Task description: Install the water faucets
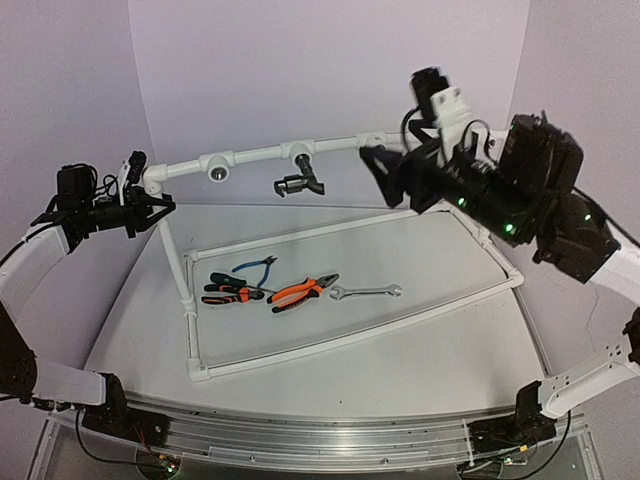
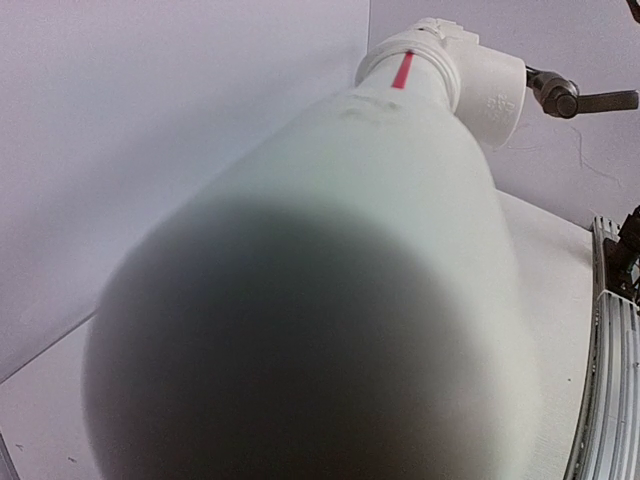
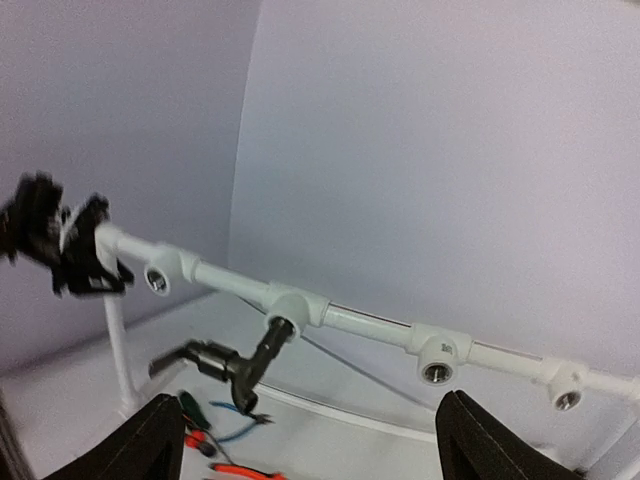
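The dark metal faucet (image 1: pixel 298 184) hangs from the second tee from the left on the white pipe frame's top rail (image 1: pixel 262 154), its lever pointing left. It also shows in the right wrist view (image 3: pixel 228 362) and at the top right of the left wrist view (image 2: pixel 575 97). My left gripper (image 1: pixel 148 208) is at the frame's left corner elbow and appears shut on it. The pipe (image 2: pixel 330 280) fills its view and hides the fingers. My right gripper (image 1: pixel 385 175) is open and empty, in the air near the rail's right end, its fingers (image 3: pixel 155 440) well back from the faucet.
Inside the frame's base rectangle (image 1: pixel 400 322) lie a silver wrench (image 1: pixel 366 292), orange-handled pliers (image 1: pixel 303 292), black-and-orange pliers (image 1: pixel 232 291) and blue-handled pliers (image 1: pixel 255 268). Open tee sockets (image 3: pixel 436 372) face forward along the rail. Purple walls stand close behind.
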Available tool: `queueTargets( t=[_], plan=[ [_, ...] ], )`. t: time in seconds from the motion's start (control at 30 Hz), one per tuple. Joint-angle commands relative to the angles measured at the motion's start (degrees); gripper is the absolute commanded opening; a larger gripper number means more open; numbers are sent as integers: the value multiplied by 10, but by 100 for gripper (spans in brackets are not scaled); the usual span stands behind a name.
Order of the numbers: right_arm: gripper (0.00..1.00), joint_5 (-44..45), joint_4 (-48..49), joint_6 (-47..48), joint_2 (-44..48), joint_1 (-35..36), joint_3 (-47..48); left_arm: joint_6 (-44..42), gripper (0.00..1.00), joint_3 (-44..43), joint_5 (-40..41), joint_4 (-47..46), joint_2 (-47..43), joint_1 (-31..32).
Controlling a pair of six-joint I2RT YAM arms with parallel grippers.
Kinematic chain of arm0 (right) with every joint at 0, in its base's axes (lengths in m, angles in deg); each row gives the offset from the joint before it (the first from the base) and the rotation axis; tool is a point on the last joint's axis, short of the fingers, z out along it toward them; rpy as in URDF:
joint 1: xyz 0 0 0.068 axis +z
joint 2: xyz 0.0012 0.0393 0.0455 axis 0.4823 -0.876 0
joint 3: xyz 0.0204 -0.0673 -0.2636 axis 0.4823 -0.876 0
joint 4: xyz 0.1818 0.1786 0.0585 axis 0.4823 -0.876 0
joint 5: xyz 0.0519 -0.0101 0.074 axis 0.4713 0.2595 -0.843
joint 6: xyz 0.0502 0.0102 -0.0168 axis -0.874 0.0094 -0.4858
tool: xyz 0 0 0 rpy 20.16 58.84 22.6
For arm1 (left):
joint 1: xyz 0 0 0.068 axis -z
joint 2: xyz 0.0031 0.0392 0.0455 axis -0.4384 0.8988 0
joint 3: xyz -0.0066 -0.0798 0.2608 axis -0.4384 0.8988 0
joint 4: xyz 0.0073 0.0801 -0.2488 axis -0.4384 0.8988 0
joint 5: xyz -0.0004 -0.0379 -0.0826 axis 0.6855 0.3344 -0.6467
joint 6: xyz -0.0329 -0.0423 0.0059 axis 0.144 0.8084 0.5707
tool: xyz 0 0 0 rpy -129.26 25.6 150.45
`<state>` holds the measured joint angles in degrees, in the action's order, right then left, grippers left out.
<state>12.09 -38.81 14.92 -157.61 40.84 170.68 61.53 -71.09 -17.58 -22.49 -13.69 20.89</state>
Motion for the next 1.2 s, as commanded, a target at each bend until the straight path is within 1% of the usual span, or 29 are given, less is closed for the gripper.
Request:
queueTargets(
  t=[0.0,0.1,0.17,0.3,0.5,0.67,0.83,1.03,1.1,1.17],
  plan=[
    [95,-15,197,602,-42,12,-120,-23,0,3,-3,42,5,44],
    [96,-3,209,697,-92,12,-77,-32,0,-2,-1,52,5,44],
    [96,-11,212,739,-116,12,-62,-36,0,-3,1,53,6,44],
    [94,3,204,755,-156,7,-27,-39,0,-4,0,52,6,44],
    [88,1,202,761,-188,-25,-26,-35,0,-3,-3,45,6,44],
    [80,-11,185,773,-229,-42,14,-35,0,-4,-3,46,4,44],
    [66,-18,181,778,-253,-56,38,-35,0,-8,-1,48,2,44],
    [36,-3,183,769,-263,-59,39,-37,0,-8,1,50,-1,44],
    [29,16,192,764,-270,-59,39,-37,0,-8,2,50,-1,44],
    [24,36,223,744,-276,-58,37,-37,0,-7,1,49,-1,44]
  ],
)
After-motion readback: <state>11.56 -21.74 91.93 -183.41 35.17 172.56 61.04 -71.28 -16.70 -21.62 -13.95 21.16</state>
